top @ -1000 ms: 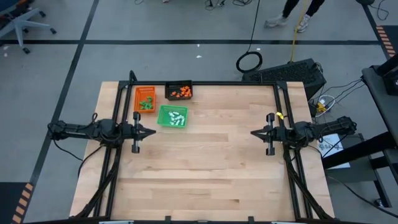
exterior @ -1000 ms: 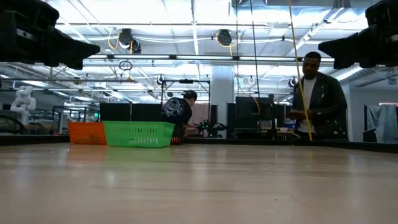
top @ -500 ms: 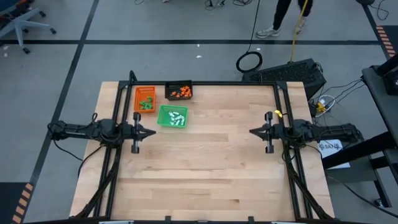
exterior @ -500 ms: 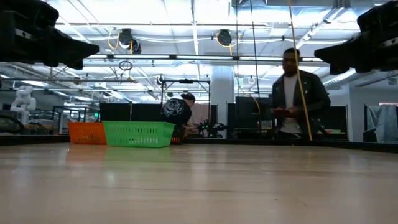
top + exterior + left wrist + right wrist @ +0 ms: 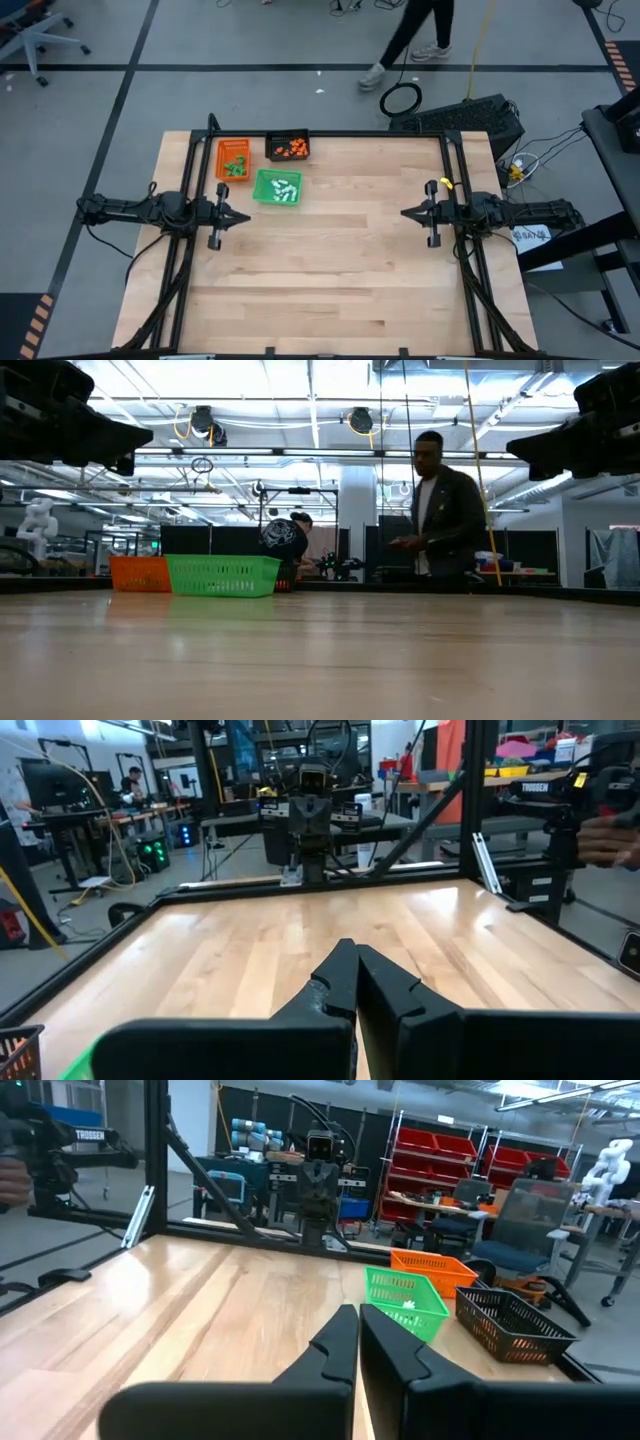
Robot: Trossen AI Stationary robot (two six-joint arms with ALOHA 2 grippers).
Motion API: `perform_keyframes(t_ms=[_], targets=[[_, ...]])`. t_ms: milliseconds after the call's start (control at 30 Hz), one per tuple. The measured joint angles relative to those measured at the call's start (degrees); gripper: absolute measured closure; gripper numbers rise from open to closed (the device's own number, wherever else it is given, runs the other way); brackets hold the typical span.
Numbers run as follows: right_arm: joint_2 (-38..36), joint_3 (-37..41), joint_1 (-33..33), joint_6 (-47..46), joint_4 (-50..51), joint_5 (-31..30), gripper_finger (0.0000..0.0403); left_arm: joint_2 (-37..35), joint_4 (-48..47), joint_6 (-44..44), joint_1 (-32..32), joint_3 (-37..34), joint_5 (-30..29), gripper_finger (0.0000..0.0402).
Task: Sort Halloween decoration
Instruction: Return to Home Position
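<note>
The Halloween decoration pieces lie sorted in three small trays near the table's far left corner: green pieces (image 5: 235,167) in the orange tray (image 5: 221,149), orange pieces (image 5: 290,150) in the black tray (image 5: 287,137), white pieces (image 5: 284,189) in the green tray (image 5: 262,178). My left gripper (image 5: 246,214) hovers at the table's left side, shut, just near of the green tray, touching nothing. My right gripper (image 5: 406,213) hovers at the right side, shut, far from the trays. In the right wrist view the green tray (image 5: 405,1302), orange tray (image 5: 434,1265) and black tray (image 5: 510,1325) show ahead.
A black metal frame (image 5: 330,133) borders the table's far and side edges. Bare wooden tabletop (image 5: 320,270) spreads between and in front of the arms. A person (image 5: 440,515) walks behind the table's far edge; another (image 5: 285,540) bends over farther back.
The right arm has barely moved, staying shut. The left arm has swung slightly toward the table's near edge; the trays have kept still. The person behind the table has walked leftward across the room.
</note>
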State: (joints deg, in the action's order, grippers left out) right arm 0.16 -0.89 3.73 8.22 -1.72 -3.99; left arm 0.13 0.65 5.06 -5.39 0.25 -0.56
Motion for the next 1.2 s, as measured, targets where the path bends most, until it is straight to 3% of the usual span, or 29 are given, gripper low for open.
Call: perform_keyframes(t_ms=[1200], targets=[[0.0, 0.0, 0.0, 0.0, -0.2, -0.4, 0.0403, 0.2, 1.2, 0.0, 0.0, 0.0, 0.1, 0.0394]])
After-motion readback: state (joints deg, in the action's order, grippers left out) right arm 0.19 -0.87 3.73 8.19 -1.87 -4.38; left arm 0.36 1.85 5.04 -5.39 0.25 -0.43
